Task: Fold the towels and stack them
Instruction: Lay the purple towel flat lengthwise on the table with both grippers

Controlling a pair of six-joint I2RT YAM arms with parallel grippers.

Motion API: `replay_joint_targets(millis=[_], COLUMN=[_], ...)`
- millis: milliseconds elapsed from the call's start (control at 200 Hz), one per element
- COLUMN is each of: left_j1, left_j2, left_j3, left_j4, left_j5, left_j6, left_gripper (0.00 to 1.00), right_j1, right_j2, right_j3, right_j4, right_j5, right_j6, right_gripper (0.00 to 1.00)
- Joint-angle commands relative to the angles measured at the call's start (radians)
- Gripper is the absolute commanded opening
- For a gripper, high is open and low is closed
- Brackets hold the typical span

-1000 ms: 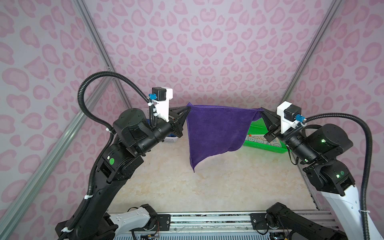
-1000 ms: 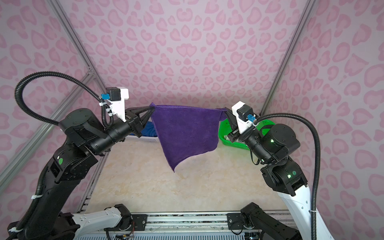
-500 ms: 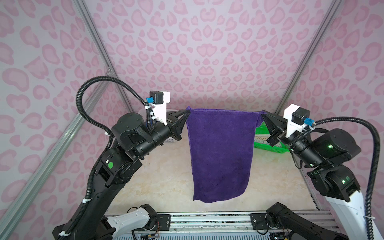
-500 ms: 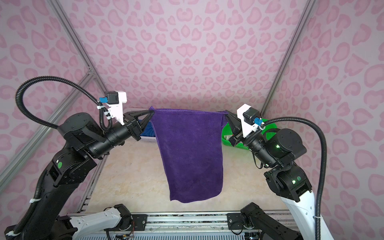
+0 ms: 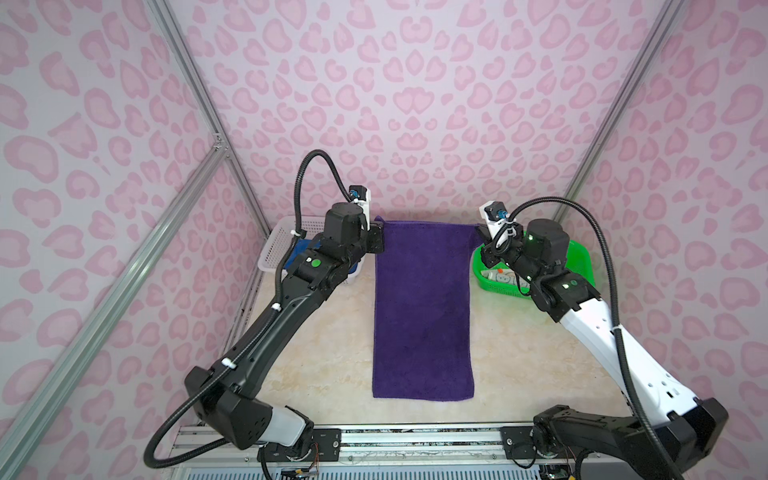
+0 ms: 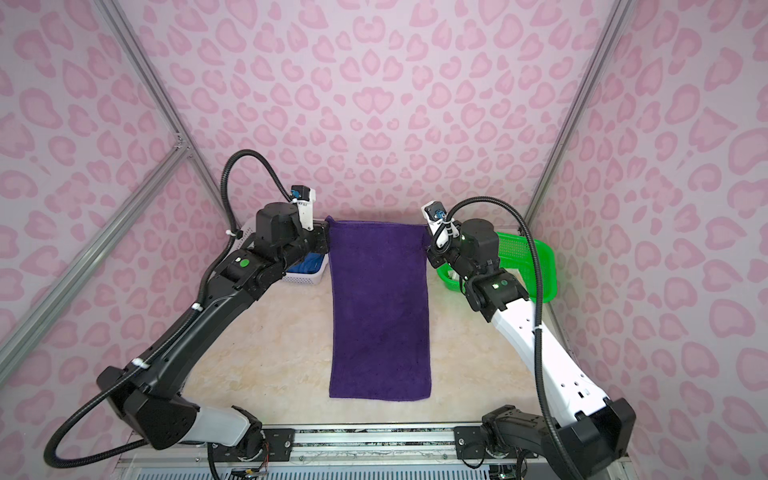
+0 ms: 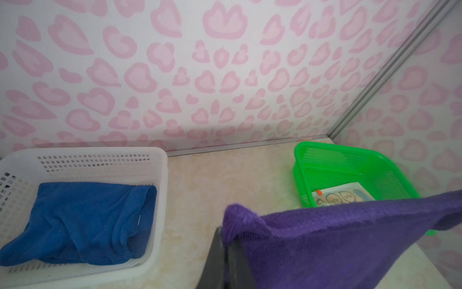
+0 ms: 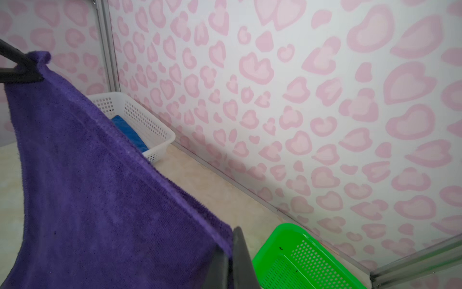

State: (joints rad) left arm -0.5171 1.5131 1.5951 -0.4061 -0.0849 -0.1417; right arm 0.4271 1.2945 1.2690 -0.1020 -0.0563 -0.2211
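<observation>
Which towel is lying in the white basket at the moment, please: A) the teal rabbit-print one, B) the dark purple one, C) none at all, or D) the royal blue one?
D: the left wrist view shows the blue towel crumpled inside the white basket, while the purple towel is pinched at two corners by the left gripper and the right gripper.

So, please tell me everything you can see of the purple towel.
The purple towel is plain dark purple terry, soft-looking, hemmed. It is spread open as a long rectangle. The left hand and right hand pinch its two far corners, raised; its near end seems to rest on the table.
</observation>
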Motion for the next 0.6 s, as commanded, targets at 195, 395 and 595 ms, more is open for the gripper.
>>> replay_joint_targets(millis=[195, 395, 595], left_j1=[0.057, 0.06, 0.058], left_j2=[0.268, 0.345, 0.3], left_j3=[0.055, 0.047, -0.007], left_j4=[0.078, 0.099, 0.091], left_j5=[-0.086, -0.109, -0.054], left_j6=[0.046, 0.053, 0.024], left_gripper=[0.02, 0.02, 0.02], right_j1=[-0.024, -0.036, -0.037], right_j2=[0.236, 0.304, 0.226], right_j3=[-0.024, -0.066, -0.151], right_j4=[0.149, 0.157, 0.125], right_j5=[0.028, 0.014, 0.005], right_j6=[-0.001, 0.012, 0.029], right_gripper=[0.0, 0.0, 0.0])
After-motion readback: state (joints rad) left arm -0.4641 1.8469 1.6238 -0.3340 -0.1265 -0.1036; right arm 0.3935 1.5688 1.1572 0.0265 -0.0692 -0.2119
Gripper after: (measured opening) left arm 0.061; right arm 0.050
